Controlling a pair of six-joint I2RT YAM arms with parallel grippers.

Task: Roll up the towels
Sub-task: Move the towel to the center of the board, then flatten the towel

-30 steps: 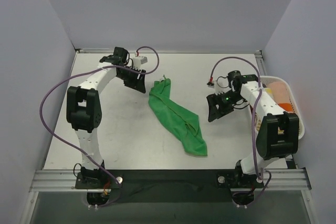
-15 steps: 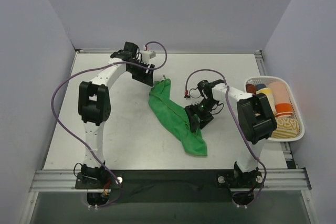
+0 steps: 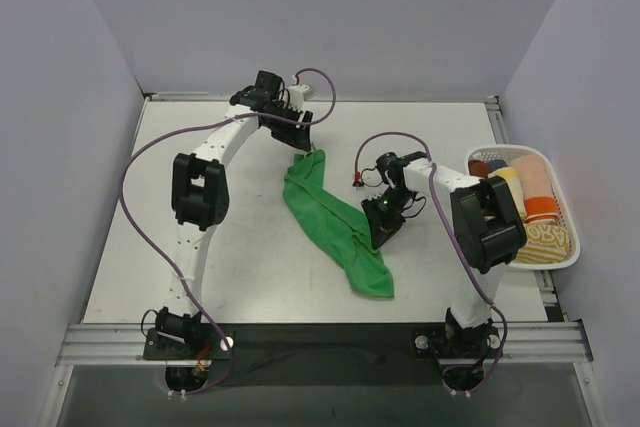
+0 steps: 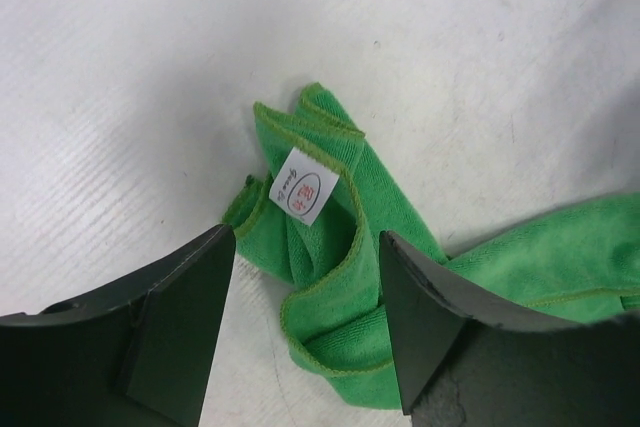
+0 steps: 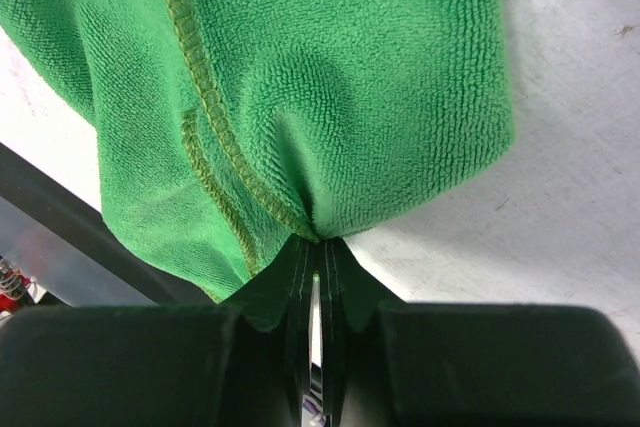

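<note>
The green towel point(image 3: 335, 222) lies bunched in a long diagonal strip on the table, from the far middle down to the near right. Over its far end hangs my left gripper point(image 3: 300, 137), open. In the left wrist view that gripper point(image 4: 305, 237) straddles the folded corner of the green towel point(image 4: 330, 307), close below the small white tag point(image 4: 305, 187), and its fingers are not closed on the cloth. My right gripper point(image 3: 383, 235) is at the strip's right edge. The right wrist view shows this gripper point(image 5: 315, 242) shut on a pinch of the green towel point(image 5: 330, 77).
A white slatted basket point(image 3: 575, 237) stands at the right table edge and holds several rolled cloths, one of them pale yellow point(image 3: 508, 187). Grey walls close in the back and both sides. Purple cables loop from both arms.
The left arm swung right until its gripper reached the towel's far end. The right arm moved from beside the basket to the towel's right edge, and its jaws shut on the cloth.
</note>
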